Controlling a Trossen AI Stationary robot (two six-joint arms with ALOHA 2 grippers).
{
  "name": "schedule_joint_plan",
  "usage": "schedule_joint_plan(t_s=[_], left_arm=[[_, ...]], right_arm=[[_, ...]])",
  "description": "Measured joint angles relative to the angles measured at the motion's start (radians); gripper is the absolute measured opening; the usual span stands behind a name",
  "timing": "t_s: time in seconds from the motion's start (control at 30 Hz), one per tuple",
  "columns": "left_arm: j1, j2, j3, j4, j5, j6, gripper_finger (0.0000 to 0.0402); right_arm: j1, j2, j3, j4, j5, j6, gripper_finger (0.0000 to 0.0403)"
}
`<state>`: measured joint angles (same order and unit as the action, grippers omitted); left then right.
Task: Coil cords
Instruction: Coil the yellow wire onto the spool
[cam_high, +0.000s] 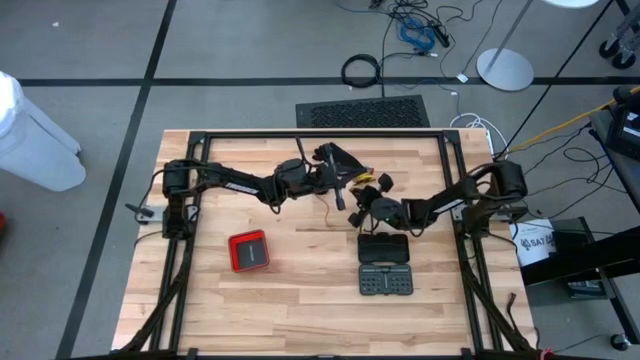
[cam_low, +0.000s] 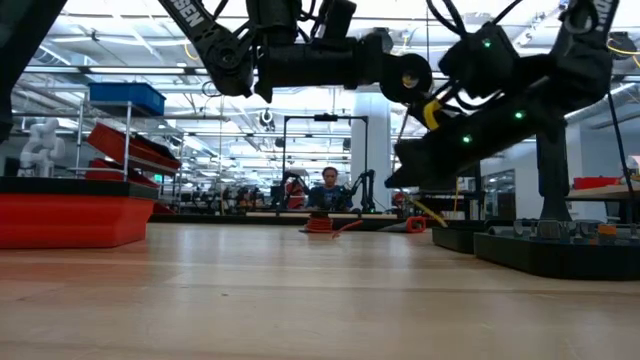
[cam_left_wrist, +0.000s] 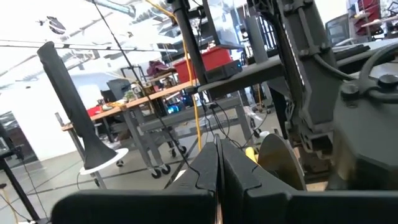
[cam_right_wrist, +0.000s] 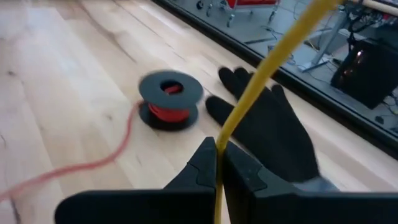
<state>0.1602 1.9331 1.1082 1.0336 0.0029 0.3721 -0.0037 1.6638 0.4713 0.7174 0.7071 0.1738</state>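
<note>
Near the middle of the table, toward its far edge, a yellow cord (cam_right_wrist: 267, 68) runs taut up and away from the right gripper (cam_right_wrist: 217, 163), whose two fingers are pressed together on it, pinching it between their tips. Just beyond on the wood stands a small black spool (cam_right_wrist: 169, 99) wound with reddish-orange cord (cam_right_wrist: 74, 167), its loose tail trailing across the boards toward the near side; a black glove (cam_right_wrist: 273, 134) lies flat right beside the spool. These cords look thin, light and limp: they should bend freely and slide through a loose pinch, so I judge the best hold is close to the free end, with the line kept under light tension while winding. The left gripper (cam_left_wrist: 217, 171) is held above the table with its fingers shut, and what looks like a thin line runs between them, though I cannot tell for sure that it is gripped. From above, both arms reach inward from the side edges and meet near the centre, wrists raised off the surface. A red box (cam_high: 249, 251) and two dark trays (cam_high: 385, 265) sit nearer the front edge.
</note>
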Motion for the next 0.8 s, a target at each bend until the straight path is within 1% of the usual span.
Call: schedule_joint_plan(t_s=[0.07,0.2,0.27,0.37,0.5,0.63,0.8], left_arm=[[0.0,0.0,0.001,0.0,-0.001,0.0,0.0006],[0.009,0.0,0.002,0.01,-0.042,0.007,0.0006],[0.018,-0.001,0.003,0.006,-0.066,0.029,0.0006],[0.03,-0.002,0.004,-0.037,-0.074,0.035,0.0006],[0.036,-0.002,-0.002,-0.08,-0.067,0.037,0.0006],[0.038,-0.002,-0.012,-0.098,-0.064,0.061,0.0006],[0.038,-0.003,-0.013,-0.101,-0.064,0.088,0.0006]], right_arm=[[0.002,0.023,0.027,0.017,0.0,-0.011,0.0001],[0.002,0.052,0.101,0.01,-0.005,-0.061,0.0001],[0.005,0.06,0.139,-0.013,-0.004,-0.086,0.0001],[0.005,0.056,0.182,-0.08,-0.006,-0.091,0.0],[0.009,0.021,0.193,-0.176,0.005,-0.085,0.0],[0.034,-0.035,0.193,-0.284,0.071,-0.075,0.0],[0.057,-0.125,0.193,-0.31,0.07,-0.106,0.0]])
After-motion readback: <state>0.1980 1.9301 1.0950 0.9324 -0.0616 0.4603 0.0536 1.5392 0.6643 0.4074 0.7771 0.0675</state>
